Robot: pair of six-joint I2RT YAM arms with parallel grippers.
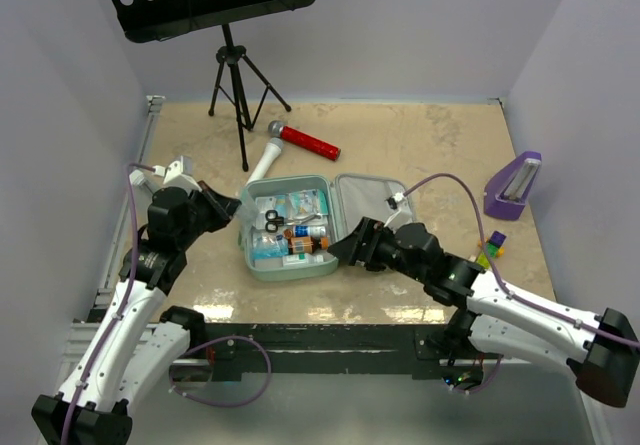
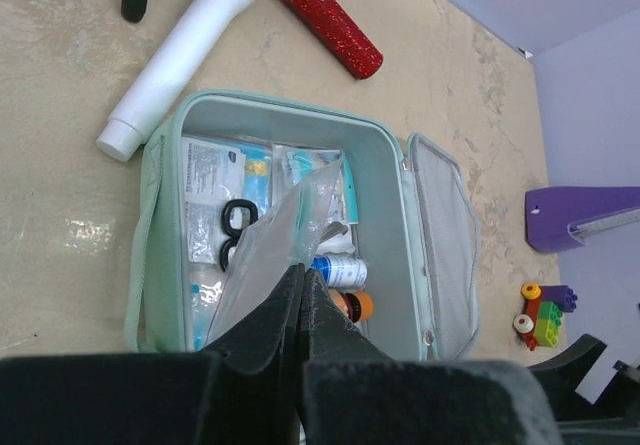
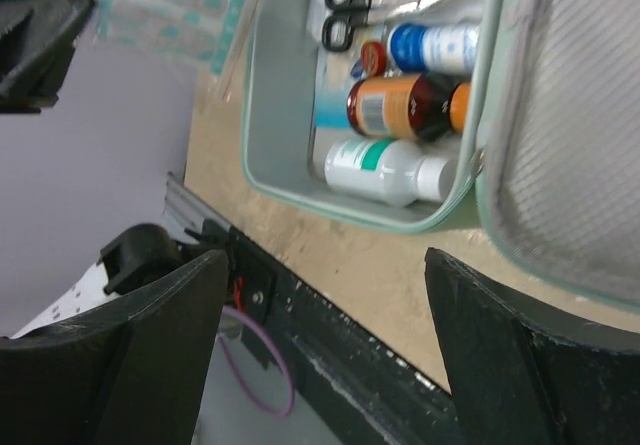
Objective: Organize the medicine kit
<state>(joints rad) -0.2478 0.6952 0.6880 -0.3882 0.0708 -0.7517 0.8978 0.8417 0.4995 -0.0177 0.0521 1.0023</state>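
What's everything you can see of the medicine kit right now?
The medicine kit is a mint-green case with rounded corners, lying open and flat on the table. Its lid is folded out to the right, grey mesh lining facing up. The base holds black-handled scissors, sealed packets and at least three bottles on their sides. The left gripper, shut on a clear pouch, hangs over the base. The open right gripper is near the front edge. Neither visibly touches the kit.
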